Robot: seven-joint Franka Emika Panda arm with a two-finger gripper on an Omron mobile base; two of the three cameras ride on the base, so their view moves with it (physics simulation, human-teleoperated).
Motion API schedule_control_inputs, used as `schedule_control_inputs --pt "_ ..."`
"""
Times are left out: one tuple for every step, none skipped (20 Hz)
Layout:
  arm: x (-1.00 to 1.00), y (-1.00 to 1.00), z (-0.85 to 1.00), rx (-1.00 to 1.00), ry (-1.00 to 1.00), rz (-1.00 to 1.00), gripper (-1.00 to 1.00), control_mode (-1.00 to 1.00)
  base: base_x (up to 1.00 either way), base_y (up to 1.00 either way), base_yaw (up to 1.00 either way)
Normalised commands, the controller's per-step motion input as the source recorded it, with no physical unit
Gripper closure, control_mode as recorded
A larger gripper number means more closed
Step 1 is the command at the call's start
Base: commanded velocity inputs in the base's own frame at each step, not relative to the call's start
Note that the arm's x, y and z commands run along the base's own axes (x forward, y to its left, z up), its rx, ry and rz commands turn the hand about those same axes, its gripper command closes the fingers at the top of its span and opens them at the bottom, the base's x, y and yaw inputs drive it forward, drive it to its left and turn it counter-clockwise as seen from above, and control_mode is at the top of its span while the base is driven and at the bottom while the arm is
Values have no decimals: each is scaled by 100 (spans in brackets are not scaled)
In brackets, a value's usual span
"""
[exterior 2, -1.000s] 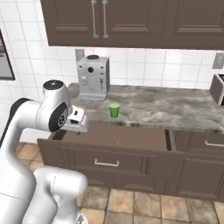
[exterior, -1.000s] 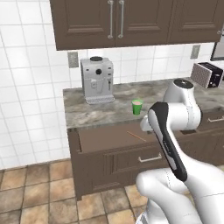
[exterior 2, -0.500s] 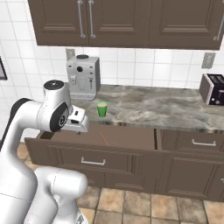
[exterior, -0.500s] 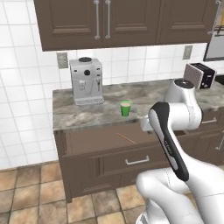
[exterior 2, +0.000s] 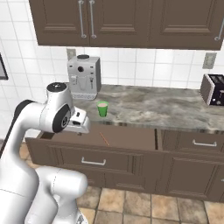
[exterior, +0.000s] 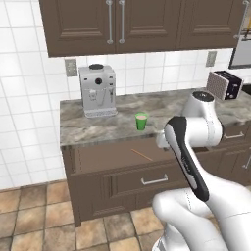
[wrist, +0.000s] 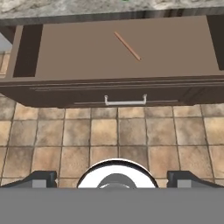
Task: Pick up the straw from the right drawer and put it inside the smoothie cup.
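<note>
Kitchen bench (exterior: 98, 128) carries the smoothie cup (exterior: 141, 121); the straw (wrist: 127, 46) lies loose in the open left drawer (wrist: 109, 48). Our fingers (wrist: 116, 178) hang spread, empty — we should descend over its middle, crosswise.

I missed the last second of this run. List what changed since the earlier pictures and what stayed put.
The whole scene slid across both base views, so the base drove; nothing itself moved. The straw still lies in the open left drawer, the smoothie cup still stands on the counter. Nothing was grasped or released.
</note>
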Motion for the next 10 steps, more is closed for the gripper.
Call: schedule_control_inputs --pt "36 0 -38 1 0 0 -100 -100 0 0 0" --pt "44 0 -35 0 0 0 -100 -100 0 0 0" --pt "46 0 -33 0 1 0 -100 -100 0 0 0" --pt "49 0 -28 0 4 -1 -100 -100 0 0 0" --pt "53 0 -25 0 7 -1 -100 -100 0 0 0" --pt "56 0 -25 0 8 -1 -100 -100 0 0 0" --pt "58 0 -25 0 9 -1 -100 -100 0 0 0" --pt "58 0 -25 0 9 0 -100 -100 0 0 0" --pt "56 0 -26 0 8 0 -100 -100 0 0 0" --pt "54 0 -26 0 8 0 -100 -100 0 0 0"
